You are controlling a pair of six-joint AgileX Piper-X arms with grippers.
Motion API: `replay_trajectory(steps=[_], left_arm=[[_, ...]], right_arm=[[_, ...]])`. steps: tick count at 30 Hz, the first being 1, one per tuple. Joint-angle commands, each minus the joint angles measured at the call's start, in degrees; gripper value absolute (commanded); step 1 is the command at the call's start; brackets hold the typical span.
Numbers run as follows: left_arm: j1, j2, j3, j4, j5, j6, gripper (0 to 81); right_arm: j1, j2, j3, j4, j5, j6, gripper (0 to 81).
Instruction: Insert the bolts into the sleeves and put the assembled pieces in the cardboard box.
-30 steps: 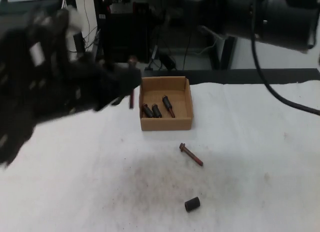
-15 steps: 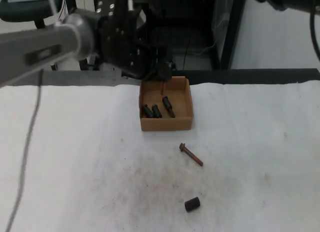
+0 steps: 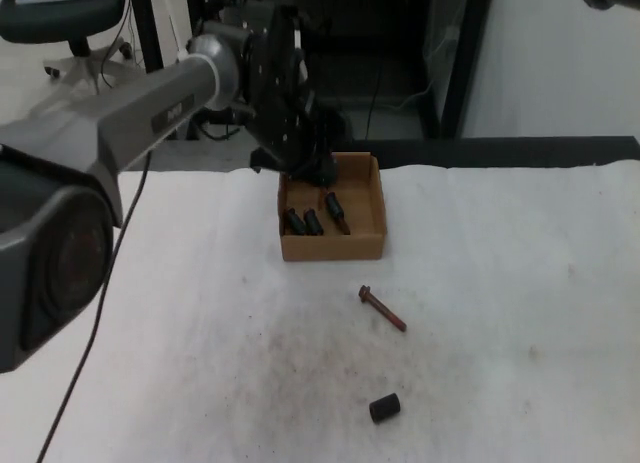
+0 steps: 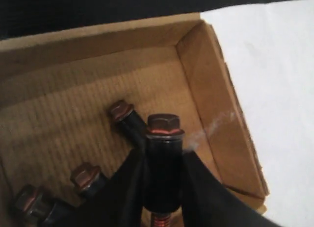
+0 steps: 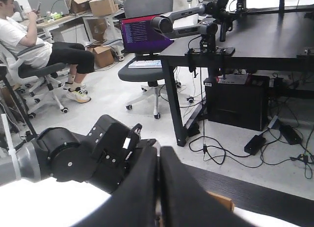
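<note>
the left pincer (image 4: 164,157) is clenched on an assembled bolt-and-sleeve piece (image 4: 163,138), gripping the dark sleeve with the bolt head up and a bit of thread showing below. it hangs just above the open cardboard box (image 4: 216,89), near the far-left corner in the high view, over the three finished pieces (image 3: 315,220) lying on the box floor.

the likely trouble is in the release. the grip is on the sleeve alone, so if the bolt sits loosely it could slide out as the piece tips — the pair would land apart. dropped from here, upright, it may strike the heads beneath, bounce, or topple against the near wall and over the rim. going lower risks nudging the light box across the tabletop (image 3: 520,283).

the right pincer (image 5: 159,188) is pressed together, apparently with nothing in it. a loose bolt (image 3: 383,309) and a loose sleeve (image 3: 384,407) lie apart on the tabletop, not yet joined.
</note>
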Motion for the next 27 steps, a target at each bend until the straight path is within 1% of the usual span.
replay_trajectory(steps=[1,2,4,7,10,12,13,16,17,18,20,22,23,27], left_arm=[[0.07,-0.16,-0.99,0.55,-0.31,3.05,0.3],[0.07,-0.02,-0.99,0.55,-0.30,3.94,0.0],[0.07,-0.04,-0.99,0.55,-0.30,5.89,4.4],[0.07,-0.04,-0.99,0.03,-0.30,7.92,20.0],[0.07,-0.04,-0.99,-0.14,-0.57,7.83,39.3],[0.07,-0.04,-0.99,-0.14,-2.03,7.83,45.2],[0.07,-0.04,-0.99,-0.14,-2.17,7.83,45.5],[0.07,-0.04,-1.41,0.59,-2.16,7.83,45.1],[0.07,-0.20,-1.68,1.22,-2.16,7.83,43.8],[0.07,-0.30,-2.13,2.26,-2.16,7.77,40.5],[0.07,-0.93,-3.15,4.98,-2.16,7.46,28.1],[0.37,-1.97,-4.03,7.10,-2.64,7.18,7.7],[0.53,-2.87,-4.24,7.81,-2.86,7.62,0.1],[1.22,-7.94,-4.23,9.38,-3.38,10.76,0.3]], right_arm=[[-1.01,-0.69,-0.18,1.18,0.26,0.05,0.8],[-1.28,-0.69,-0.18,2.22,0.26,0.05,0.8],[-1.34,-0.69,-0.18,4.61,0.26,0.05,0.8],[-1.34,-0.69,-0.18,7.34,0.26,-0.14,0.8],[-1.34,-0.69,-0.18,8.25,0.26,-0.14,0.8],[-1.34,-0.69,-0.18,8.26,0.26,-0.14,0.8],[-1.34,-0.69,-0.18,8.26,0.26,-0.14,0.8],[-1.34,-0.69,-0.18,8.40,0.26,-0.14,0.8],[-1.34,-0.69,-0.18,8.68,0.26,-0.14,0.8],[-1.34,-0.69,-0.18,9.00,-0.06,-0.14,0.8],[-1.34,-0.69,-0.18,10.84,-0.06,-0.68,0.8],[-1.34,-0.69,-0.18,13.65,-0.06,-3.63,0.8],[-1.34,-0.69,-0.18,15.54,-0.06,-5.68,0.8],[-1.34,0.54,-0.18,22.17,-0.06,-12.14,0.8]])
